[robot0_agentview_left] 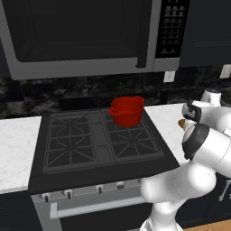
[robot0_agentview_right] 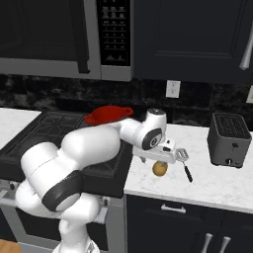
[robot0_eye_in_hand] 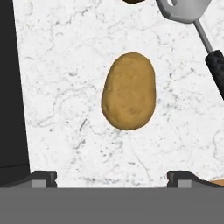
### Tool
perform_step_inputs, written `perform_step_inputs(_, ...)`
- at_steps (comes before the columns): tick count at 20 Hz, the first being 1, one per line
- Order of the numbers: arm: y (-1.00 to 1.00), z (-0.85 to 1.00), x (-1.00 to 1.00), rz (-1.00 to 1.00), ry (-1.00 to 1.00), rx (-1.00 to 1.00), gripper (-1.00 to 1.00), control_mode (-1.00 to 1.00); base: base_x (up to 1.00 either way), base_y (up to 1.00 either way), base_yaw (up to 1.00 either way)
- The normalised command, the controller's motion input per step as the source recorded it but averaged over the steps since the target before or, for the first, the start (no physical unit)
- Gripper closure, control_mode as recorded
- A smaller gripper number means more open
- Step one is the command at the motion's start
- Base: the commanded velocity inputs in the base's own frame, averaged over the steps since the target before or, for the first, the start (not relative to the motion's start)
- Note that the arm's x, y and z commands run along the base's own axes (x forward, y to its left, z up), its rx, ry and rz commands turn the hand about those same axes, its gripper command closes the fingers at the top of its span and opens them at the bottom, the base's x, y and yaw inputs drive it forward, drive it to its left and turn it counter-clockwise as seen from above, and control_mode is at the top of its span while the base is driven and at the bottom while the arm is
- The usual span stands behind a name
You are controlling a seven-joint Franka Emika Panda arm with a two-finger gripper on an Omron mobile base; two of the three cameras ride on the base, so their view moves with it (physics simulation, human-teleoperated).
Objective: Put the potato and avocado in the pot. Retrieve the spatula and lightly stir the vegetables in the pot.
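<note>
The tan potato [robot0_eye_in_hand: 129, 91] lies on the white marble counter [robot0_eye_in_hand: 65, 87], centred between and just ahead of my open gripper [robot0_eye_in_hand: 112, 177]. From the right base view, the gripper [robot0_agentview_right: 159, 161] hangs straight over the potato [robot0_agentview_right: 159, 169], with nothing held. Beside the potato lies the spatula [robot0_agentview_right: 187, 169], its grey slotted head [robot0_eye_in_hand: 183, 8] far and its black handle [robot0_eye_in_hand: 216, 70] near. The red pot [robot0_agentview_left: 127, 110] stands on the stove's back right burner, left of the hand. A dark rounded sliver [robot0_eye_in_hand: 133, 1] shows beyond the potato; I cannot tell whether it is the avocado.
The black stove [robot0_agentview_left: 99, 140] borders the counter on the left. A grey toaster [robot0_agentview_right: 227, 141] stands at the right on the counter, and a microwave [robot0_agentview_left: 76, 36] hangs above the stove. My own arm [robot0_agentview_left: 203, 144] blocks the counter in the left base view.
</note>
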Motion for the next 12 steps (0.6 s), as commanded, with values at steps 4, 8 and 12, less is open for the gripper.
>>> perform_step_inputs(4, -0.06, -0.27, 0.19, -0.01, 0.02, 0.00, -1.00, -1.00, 0.00, 0.00, 0.00)
perform_step_inputs(8, -0.09, -0.23, 0.13, 0.00, 0.01, 0.01, -1.00, -1.00, 0.00, 0.00, 0.00)
perform_step_inputs(12, -0.10, -0.22, 0.16, 0.00, 0.00, 0.03, -1.00, -1.00, 0.00, 0.00, 0.00)
